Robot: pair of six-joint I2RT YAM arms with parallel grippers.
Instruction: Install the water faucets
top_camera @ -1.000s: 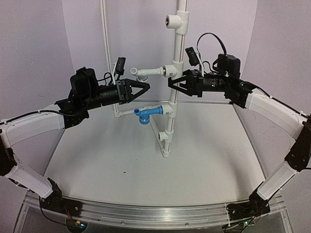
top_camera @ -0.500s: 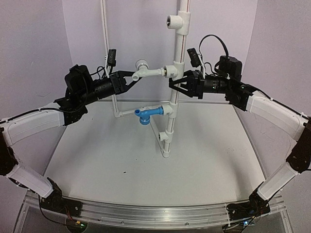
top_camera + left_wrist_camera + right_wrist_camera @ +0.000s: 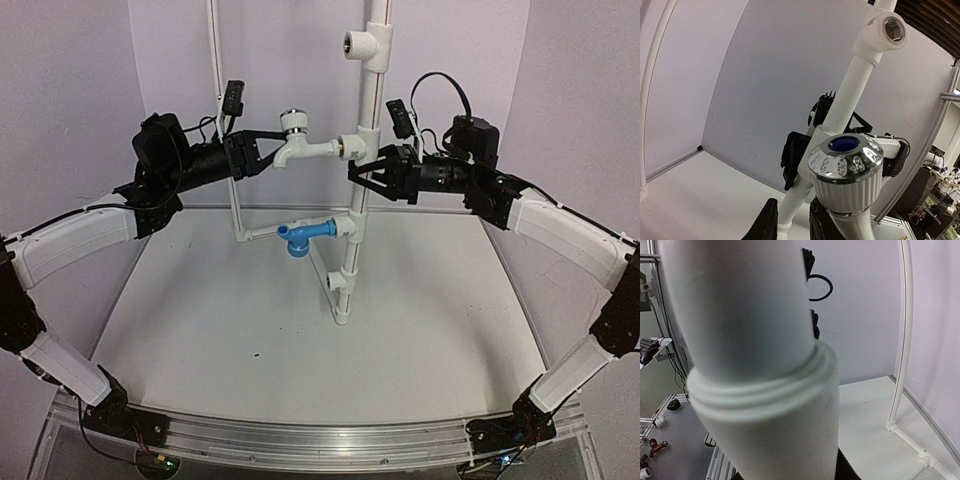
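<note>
Since a sec ago the left claw (image 3: pixel 278 152) has come up from below the white faucet (image 3: pixel 308 150) and pushed it round. The faucet has rolled about its stem, so the chrome-topped knob (image 3: pixel 294 120) now stands on top w/ the spout hanging below. Right arm & blue faucet (image 3: pixel 303 236) haven't moved.

Left claw: open and empty beside the white faucet's spout end, as best the top view shows. Its wrist view gives only two fingertips set apart, the knob (image 3: pixel 845 165) looming just right of them. Right claw (image 3: pixel 358 180): clamped on the upright pipe (image 3: pixel 372 90) just below the T-fitting (image 3: pixel 352 147), bracing it; the pipe fills its wrist view.

Key relation: the faucet stem lies horiz., left-right, w/ its right end in the T-fitting and its left end at the left claw. The screw axis thus runs roughly in line w/ the claw's reach, so further tightening is prob. a wrist roll about it. Left arm is nearer & already beside it.

Pose: left forearm is raised well off the counter (image 3: pixel 300 340), reaching right & far. Right forearm comes in about level from the right. Blue faucet sits in the lower fitting, pointing left.
</note>
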